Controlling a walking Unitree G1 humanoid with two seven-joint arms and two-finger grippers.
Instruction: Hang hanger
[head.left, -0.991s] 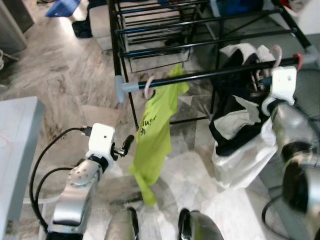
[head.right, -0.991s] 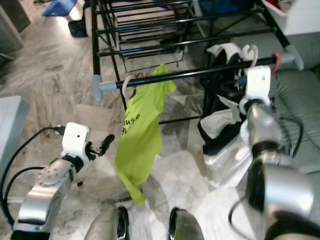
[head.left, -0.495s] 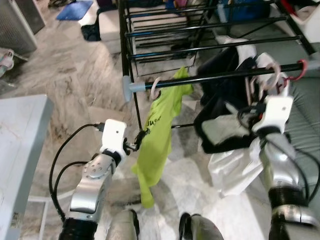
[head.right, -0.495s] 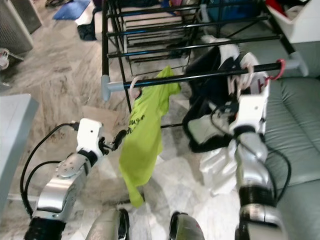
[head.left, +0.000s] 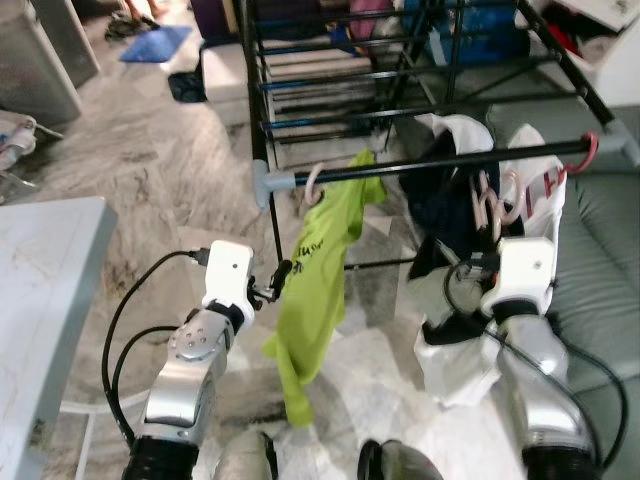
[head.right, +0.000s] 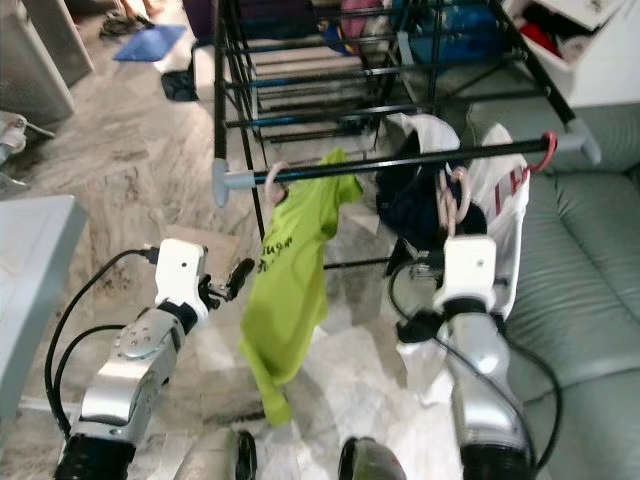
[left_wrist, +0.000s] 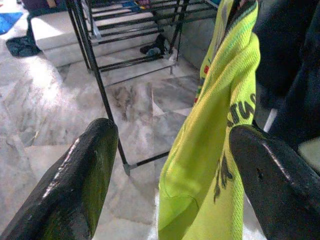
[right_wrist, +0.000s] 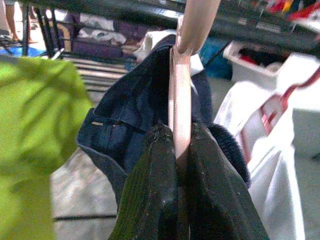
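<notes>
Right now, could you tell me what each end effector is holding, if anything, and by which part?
The right end effector is shut on the pink hanger, gripping its stem below the hook. The left end effector is open beside the green shirt, holding nothing.

The pink hanger (right_wrist: 181, 100) has its hook cut off at twelve o'clock, and its lower body is hidden behind the gripper's fingers.

I see a lime green shirt (head.left: 318, 290) hanging from the black drying rack (head.left: 330, 80) over grey marble floor (head.left: 130, 180); a grey-green sofa (head.right: 590, 270) sits right; a blue mat (head.left: 155, 42) lies far left.
</notes>
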